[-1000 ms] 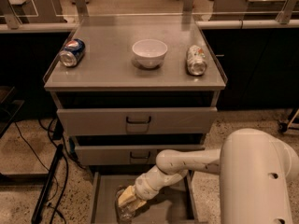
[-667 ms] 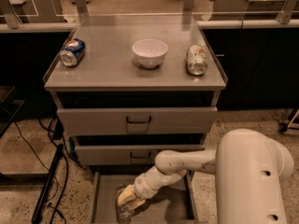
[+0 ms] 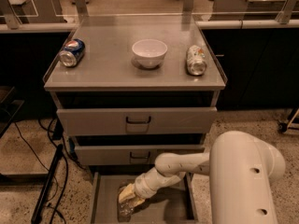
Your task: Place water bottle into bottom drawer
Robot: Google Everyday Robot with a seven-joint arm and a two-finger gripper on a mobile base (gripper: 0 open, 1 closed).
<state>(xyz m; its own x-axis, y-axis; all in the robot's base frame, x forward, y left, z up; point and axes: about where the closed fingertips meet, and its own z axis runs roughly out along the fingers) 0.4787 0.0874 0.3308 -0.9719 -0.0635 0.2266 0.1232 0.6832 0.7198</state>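
The bottom drawer (image 3: 175, 204) is pulled open at the foot of the grey cabinet, showing its flat grey floor. The water bottle (image 3: 124, 211) lies low in the drawer's left part, clear and crinkled, with its lower end near the frame's bottom edge. My gripper (image 3: 127, 197) is at the end of the white arm, reaching down into the drawer from the right, and it sits right at the bottle's upper end.
On the cabinet top stand a blue Pepsi can (image 3: 72, 52) at left, a white bowl (image 3: 149, 52) in the middle and a silver-green can (image 3: 196, 59) at right. The two upper drawers (image 3: 138, 121) are slightly open. Black cables (image 3: 49, 181) lie on the floor at left.
The arm and the bottle stay in almost the same place inside the bottom drawer. The view of my arm's white body has shifted slightly.
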